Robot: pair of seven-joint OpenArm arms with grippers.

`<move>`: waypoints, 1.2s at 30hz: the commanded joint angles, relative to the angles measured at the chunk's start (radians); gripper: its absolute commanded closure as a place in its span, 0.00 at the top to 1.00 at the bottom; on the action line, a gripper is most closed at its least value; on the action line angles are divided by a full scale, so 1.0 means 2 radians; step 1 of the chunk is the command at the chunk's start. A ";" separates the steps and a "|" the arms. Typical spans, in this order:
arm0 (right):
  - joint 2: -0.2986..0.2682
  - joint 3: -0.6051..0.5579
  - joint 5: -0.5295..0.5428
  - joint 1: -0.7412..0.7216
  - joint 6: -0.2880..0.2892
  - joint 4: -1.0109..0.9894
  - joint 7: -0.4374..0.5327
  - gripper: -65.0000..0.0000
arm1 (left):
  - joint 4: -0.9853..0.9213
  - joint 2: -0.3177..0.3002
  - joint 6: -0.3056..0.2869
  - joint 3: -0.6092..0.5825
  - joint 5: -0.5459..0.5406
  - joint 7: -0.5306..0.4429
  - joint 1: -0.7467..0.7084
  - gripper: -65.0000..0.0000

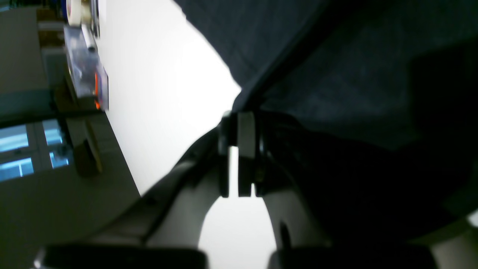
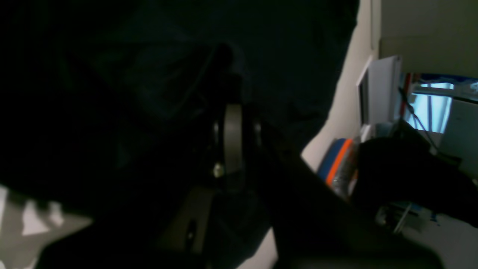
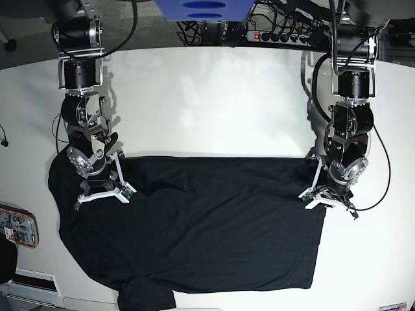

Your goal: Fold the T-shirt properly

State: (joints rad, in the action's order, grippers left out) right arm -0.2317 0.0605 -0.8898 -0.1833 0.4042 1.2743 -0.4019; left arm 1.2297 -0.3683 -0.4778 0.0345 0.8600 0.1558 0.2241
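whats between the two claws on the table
In the base view, the black T-shirt spans from right claw to left claw.

Both arms were built of black cylindrical joint housings stacked in segments, with silver-grey metal bands near the shoulders. The left gripper [image 3: 315,194] and right gripper [image 3: 123,183] ended in white, curved finger brackets (each with a small green part at the fingertips). Thin black cables looped beside each arm. Close up, the fingers [image 1: 246,153] showed pale flat pads edged in black.
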 commanded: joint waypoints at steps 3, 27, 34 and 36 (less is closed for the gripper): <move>-0.005 0.002 0.000 -0.023 -0.008 0.000 0.004 0.00 | 0.008 -0.003 0.008 -0.001 0.000 -0.005 0.013 0.00; -0.003 -0.116 0.000 -0.153 -0.011 -0.162 0.050 0.00 | 0.008 0.008 0.008 0.002 0.004 -0.006 0.002 0.00; -0.003 -0.115 0.000 -0.170 -0.011 -0.163 0.051 0.00 | 0.008 0.008 0.008 0.001 0.004 -0.006 0.002 0.00; -0.003 -0.117 0.000 -0.181 -0.011 -0.163 0.052 0.00 | 0.008 0.008 0.008 -0.001 0.004 -0.006 0.002 0.00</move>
State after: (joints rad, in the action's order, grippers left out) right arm -0.2302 -0.1772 -0.8909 -0.4931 0.4049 0.9268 -0.3099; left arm 1.2285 -0.3435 -0.4755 0.0307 0.8680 0.1497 0.2047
